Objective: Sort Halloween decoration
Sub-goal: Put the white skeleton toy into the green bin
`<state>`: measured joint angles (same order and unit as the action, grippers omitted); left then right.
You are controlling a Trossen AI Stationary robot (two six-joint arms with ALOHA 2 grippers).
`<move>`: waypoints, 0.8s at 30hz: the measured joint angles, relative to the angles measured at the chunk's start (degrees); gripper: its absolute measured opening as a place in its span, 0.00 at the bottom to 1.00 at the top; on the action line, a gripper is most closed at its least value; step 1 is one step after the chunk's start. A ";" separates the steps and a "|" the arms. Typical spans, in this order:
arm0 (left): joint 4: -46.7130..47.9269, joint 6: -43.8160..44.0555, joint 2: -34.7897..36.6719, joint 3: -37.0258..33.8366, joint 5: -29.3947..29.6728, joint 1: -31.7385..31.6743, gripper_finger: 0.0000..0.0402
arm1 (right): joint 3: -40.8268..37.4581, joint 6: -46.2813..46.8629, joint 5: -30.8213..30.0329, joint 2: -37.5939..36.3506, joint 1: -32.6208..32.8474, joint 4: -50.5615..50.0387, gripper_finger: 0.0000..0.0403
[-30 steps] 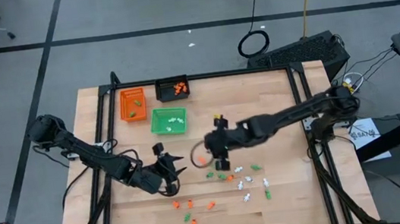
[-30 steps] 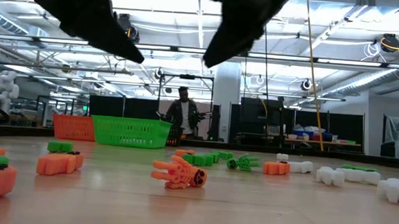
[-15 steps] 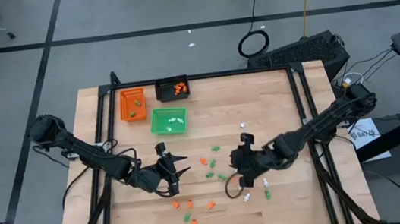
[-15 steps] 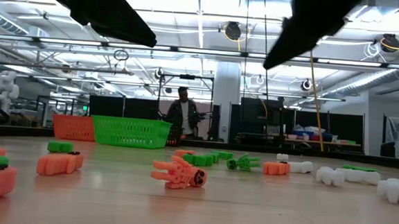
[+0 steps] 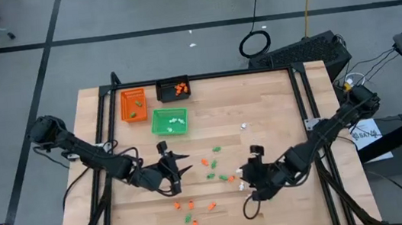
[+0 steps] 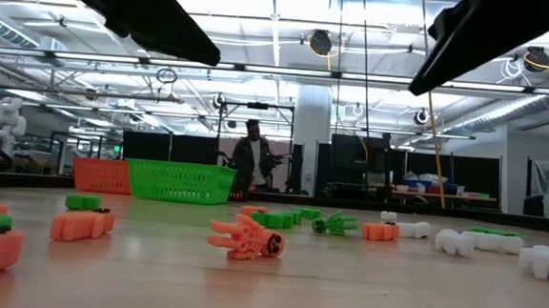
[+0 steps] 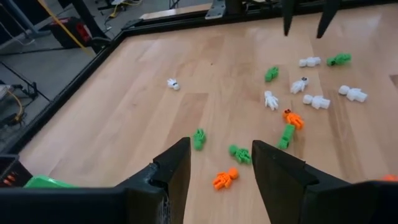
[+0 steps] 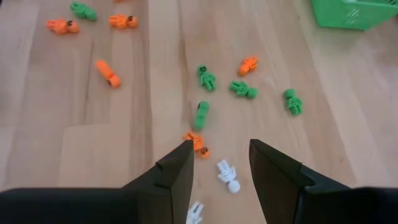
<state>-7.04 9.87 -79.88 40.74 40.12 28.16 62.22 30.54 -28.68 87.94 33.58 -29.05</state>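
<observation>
Worktop (image 5: 276, 95): pale wood, dark-framed, carrying all the pieces and three trays.

Trays: orange tray (image 5: 133, 104) and black tray (image 5: 174, 90) along the far edge toward the far-left corner; green tray (image 5: 169, 122) just nearer in from them. Each holds a few small pieces.

Left gripper (image 5: 175, 167): low over the left half of the worktop, near the middle; fingers apart, nothing between them. Its wrist view looks across the loose pieces toward the right side, an orange piece (image 7: 224, 178) lying just ahead of the gap.

Right gripper (image 5: 250, 175): low over the near-right part of the worktop, at the right-hand end of the scatter; fingers apart, nothing held.

Halloween decoration (image 5: 220, 173): tiny orange, green and white figures strewn between the two grippers from mid-worktop toward the near edge. Green and orange ones toward the middle, an orange-and-green cluster (image 5: 192, 212) closer to the near edge, white ones under and beside the right gripper.

White piece (image 8: 227, 175): lies directly ahead of the right gripper, in line with the gap between its fingers; a second white piece (image 8: 195, 213) sits closer still, and an orange piece (image 8: 197, 144) just beyond the left fingertip. The white figure's long axis looks roughly along the gripper's forward line, slightly skewed. Judgement: the right arm is the nearer one for it, and a short drop with little turning should bring the fingers to either side.
</observation>
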 joint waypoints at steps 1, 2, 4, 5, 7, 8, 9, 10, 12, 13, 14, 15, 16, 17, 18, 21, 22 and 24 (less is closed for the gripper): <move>0.14 -0.95 0.00 0.30 -0.34 -0.26 0.42 | 0.00 0.67 -0.03 0.00 0.44 -0.01 0.35; 0.19 -1.88 0.00 0.70 -0.89 -0.56 0.42 | 0.00 1.42 -0.06 0.00 0.94 -0.01 0.35; 0.15 -3.80 0.00 1.40 -1.78 -1.30 0.42 | 0.00 2.67 -0.07 0.00 2.06 -0.01 0.35; 0.15 -4.56 -0.15 1.79 -2.48 -1.75 0.42 | 0.00 3.27 -0.07 0.00 2.64 -0.01 0.35; 0.14 -6.33 -0.67 2.47 -3.30 -2.71 0.42 | 0.00 4.22 -0.07 0.00 3.70 -0.05 0.35; 0.21 -7.36 -1.00 2.85 -3.70 -3.25 0.42 | 0.00 4.71 -0.07 0.00 4.14 -0.14 0.35; 0.21 -8.03 -1.53 3.33 -4.08 -3.85 0.42 | 0.00 5.27 -0.16 0.00 4.63 -0.36 0.35; 0.15 -8.84 -2.24 3.97 -4.58 -4.46 0.42 | 0.00 5.98 -0.25 0.00 5.12 -0.75 0.35; 0.23 -9.24 -4.12 5.43 -6.05 -5.70 0.42 | 0.00 7.14 -0.50 0.00 5.97 -1.94 0.35; 0.30 -9.27 -5.30 6.36 -7.11 -6.30 0.42 | 0.00 7.76 -1.27 0.00 6.51 -2.76 0.35; 0.27 -9.29 -6.61 7.38 -8.26 -6.84 0.42 | 0.00 8.38 -1.89 0.00 6.98 -3.78 0.35; 0.23 -9.36 -8.17 8.48 -9.30 -7.33 0.42 | 0.00 9.06 -2.86 0.01 7.44 -4.93 0.35; 0.21 -9.74 -9.83 9.61 -10.15 -7.77 0.42 | 0.00 9.66 -3.63 0.02 7.86 -5.82 0.35; 0.22 -10.35 -11.59 10.87 -10.75 -8.10 0.42 | 0.00 10.49 -4.43 0.02 8.31 -6.51 0.35; 0.23 -10.67 -13.41 12.11 -11.42 -8.33 0.42 | 0.00 11.24 -4.88 0.02 8.72 -7.13 0.35; 0.19 -10.81 -18.56 16.26 -13.40 -8.89 0.42 | 0.00 12.59 -6.26 0.02 10.20 -7.83 0.35; 0.18 -10.83 -20.19 17.74 -14.41 -8.99 0.42 | 0.00 12.94 -6.56 0.02 10.69 -7.76 0.35; 0.05 -10.83 -23.46 20.68 -15.94 -9.03 0.42 | 0.00 13.89 -7.38 0.02 11.61 -7.76 0.35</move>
<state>-6.99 -0.95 -103.33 61.42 24.18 19.14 62.22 44.43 -36.07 87.96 45.19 -36.82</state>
